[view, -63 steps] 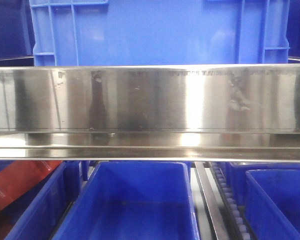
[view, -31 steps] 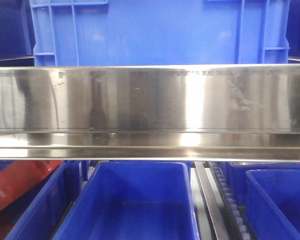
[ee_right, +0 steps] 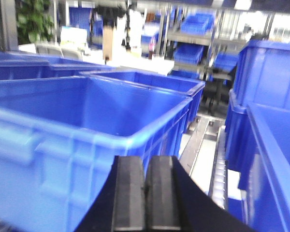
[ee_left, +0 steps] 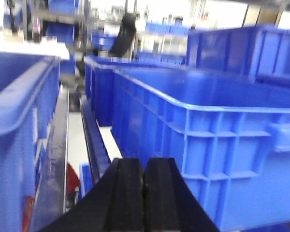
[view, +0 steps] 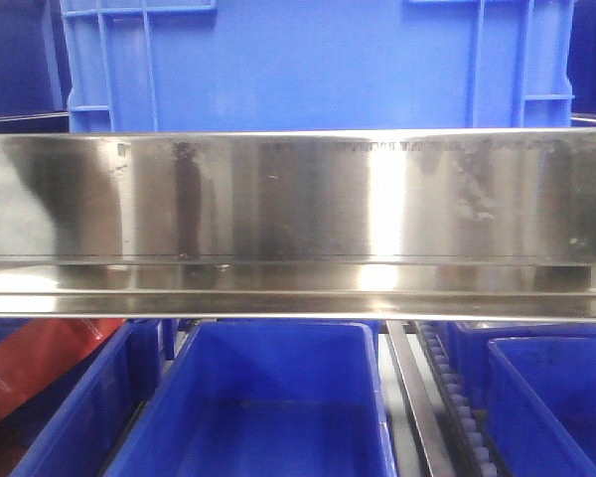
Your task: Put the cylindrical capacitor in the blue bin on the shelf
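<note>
The shelf's shiny steel front rail spans the front view. A large blue bin stands above it, and an open blue bin sits below it in the middle. My left gripper is shut and empty, next to the ribbed wall of a big blue bin. My right gripper is shut and empty, in front of the corner of an open blue bin. No cylindrical capacitor shows in any view. Neither gripper shows in the front view.
More blue bins sit at lower left and lower right under the rail, with a red object at the left. A roller track runs between the lower bins. Further racks with blue bins stand behind.
The dark reflections on the steel rail have shifted slightly. The bins and the rail have not moved.
</note>
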`<state>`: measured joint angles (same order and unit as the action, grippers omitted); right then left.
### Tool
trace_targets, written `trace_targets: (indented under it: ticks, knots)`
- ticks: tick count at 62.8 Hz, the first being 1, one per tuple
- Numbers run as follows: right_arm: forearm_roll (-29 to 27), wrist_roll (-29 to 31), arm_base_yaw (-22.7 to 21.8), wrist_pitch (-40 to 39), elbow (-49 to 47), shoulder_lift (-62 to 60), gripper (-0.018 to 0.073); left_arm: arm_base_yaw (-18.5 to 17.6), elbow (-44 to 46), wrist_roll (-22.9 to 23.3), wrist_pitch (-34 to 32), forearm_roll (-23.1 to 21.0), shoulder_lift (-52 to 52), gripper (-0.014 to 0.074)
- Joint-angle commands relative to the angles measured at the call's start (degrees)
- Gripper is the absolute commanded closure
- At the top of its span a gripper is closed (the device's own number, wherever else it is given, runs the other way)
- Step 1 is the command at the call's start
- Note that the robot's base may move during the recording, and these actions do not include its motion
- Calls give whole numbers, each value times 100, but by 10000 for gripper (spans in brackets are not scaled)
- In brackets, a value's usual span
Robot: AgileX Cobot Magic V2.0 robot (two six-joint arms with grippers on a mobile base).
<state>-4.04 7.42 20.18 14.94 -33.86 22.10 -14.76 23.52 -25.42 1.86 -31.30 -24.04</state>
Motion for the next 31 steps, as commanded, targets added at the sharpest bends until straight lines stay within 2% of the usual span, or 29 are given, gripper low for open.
trace_targets:
  ticks: [1,15,31]
  knots:
    - [-8,18,-31,169,64,-305,727,17,-167,29,-124,-57,417,708]
    - [-8,18,-31,409,64,-591,727,17,-230,29,-186,-57,942,708]
    - [-8,18,-31,399,64,-589,727,17,-230,29,-186,-57,1024,708]
